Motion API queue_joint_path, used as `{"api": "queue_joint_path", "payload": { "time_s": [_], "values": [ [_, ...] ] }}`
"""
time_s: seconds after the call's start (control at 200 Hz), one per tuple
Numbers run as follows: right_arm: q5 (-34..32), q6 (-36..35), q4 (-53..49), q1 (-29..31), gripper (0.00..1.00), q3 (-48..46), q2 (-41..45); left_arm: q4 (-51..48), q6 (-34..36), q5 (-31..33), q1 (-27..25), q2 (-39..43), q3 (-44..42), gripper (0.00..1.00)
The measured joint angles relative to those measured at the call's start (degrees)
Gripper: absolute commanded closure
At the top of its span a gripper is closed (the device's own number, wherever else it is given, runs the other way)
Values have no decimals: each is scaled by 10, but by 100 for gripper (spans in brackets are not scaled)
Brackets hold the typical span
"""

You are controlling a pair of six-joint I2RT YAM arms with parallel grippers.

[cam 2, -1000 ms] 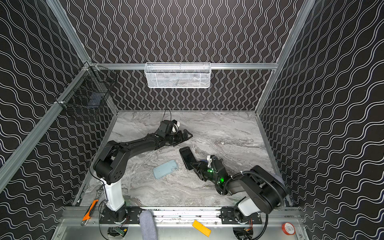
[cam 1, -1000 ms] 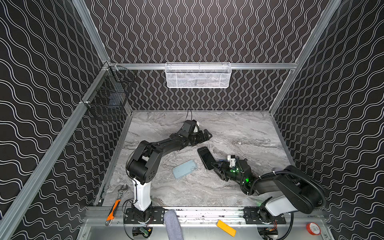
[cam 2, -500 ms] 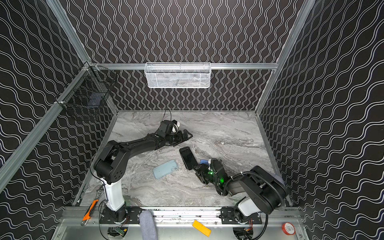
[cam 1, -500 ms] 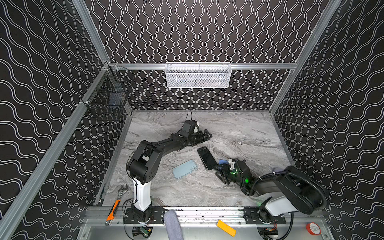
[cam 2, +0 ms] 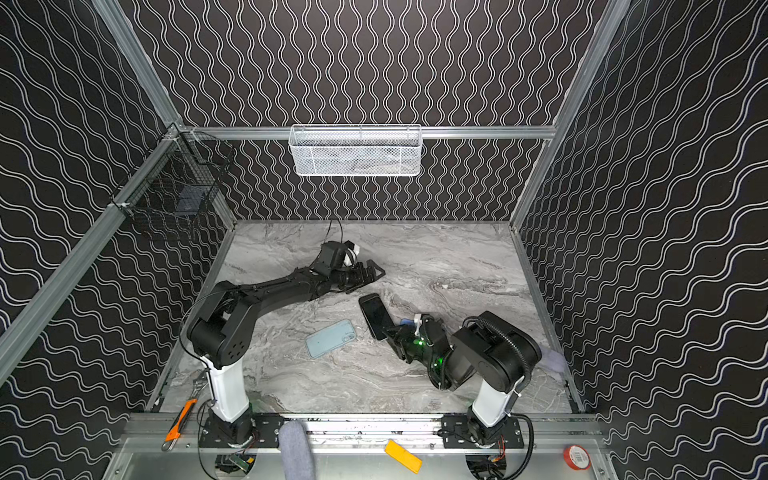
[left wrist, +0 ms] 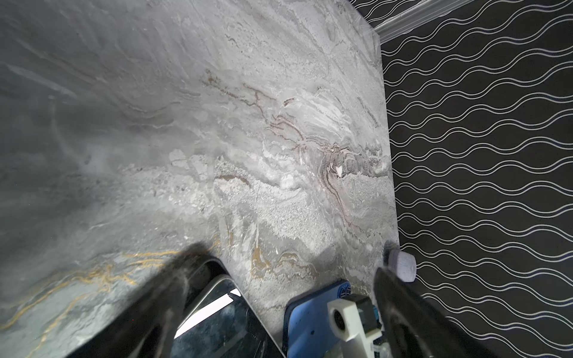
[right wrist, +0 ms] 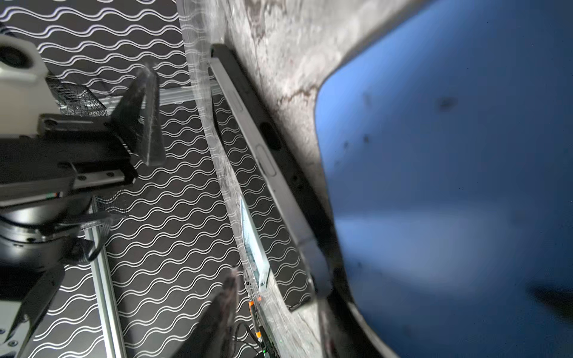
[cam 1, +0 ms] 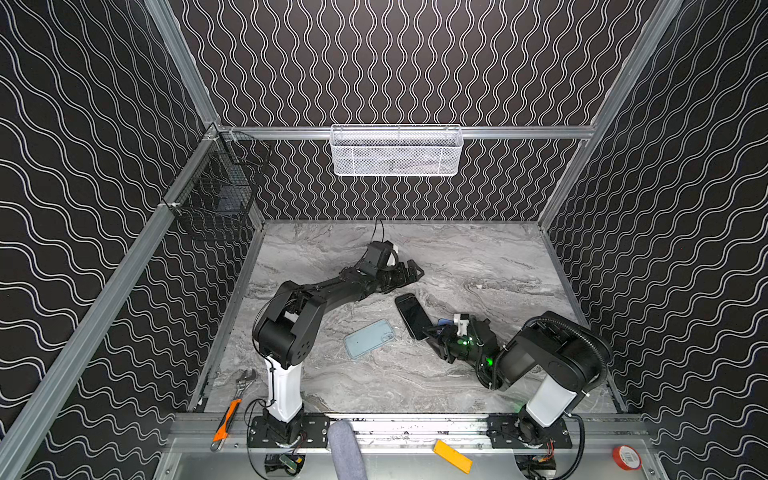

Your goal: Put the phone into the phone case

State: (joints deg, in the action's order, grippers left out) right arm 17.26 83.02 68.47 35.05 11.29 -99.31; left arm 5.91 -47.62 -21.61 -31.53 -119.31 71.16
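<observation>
The phone (cam 1: 411, 316) lies dark and screen up on the marble table (cam 1: 478, 257), right of centre in both top views, running from upper left to lower right. The phone case (cam 1: 369, 338), black, lies flat under and partly around it. Whether its open side faces up I cannot tell.

The right gripper (cam 1: 432, 334) sits low at the phone's lower right end. In the right wrist view a blue phone or case on the table fills the right of the frame beside the phone's silver edge (right wrist: 266, 161), and both dark fingers show at the lower centre. The jaws are partly drawn in around that end, but I cannot tell whether they are pinching it. The left gripper (cam 1: 413, 270) hovers just above the phone in the frame, spread wide and holding nothing.

My worries from here:
- A hold on one short end of a slick glass slab is weak. Lifted from there, the phone would likely droop, twist or slip out.
- If one finger meets the phone first, it could shove the phone across the smooth marble instead of clamping it.
- Nothing pins the case. Pressing the phone in could push the case away or seat only one corner.
- The two grippers are close together over the phone, so a careless reach could knock them together
</observation>
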Motion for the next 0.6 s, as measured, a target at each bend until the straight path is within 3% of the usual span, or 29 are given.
{"api": "queue_joint_path", "payload": {
  "time_s": [0.235,0.601],
  "values": [
    [0,-15,-34,-1,76,9,37,-2,0,3,-3,4,-14,2],
    [-9,-76,-180,-4,96,48,118,9,-1,13,-10,15,-45,2]
  ]
}}
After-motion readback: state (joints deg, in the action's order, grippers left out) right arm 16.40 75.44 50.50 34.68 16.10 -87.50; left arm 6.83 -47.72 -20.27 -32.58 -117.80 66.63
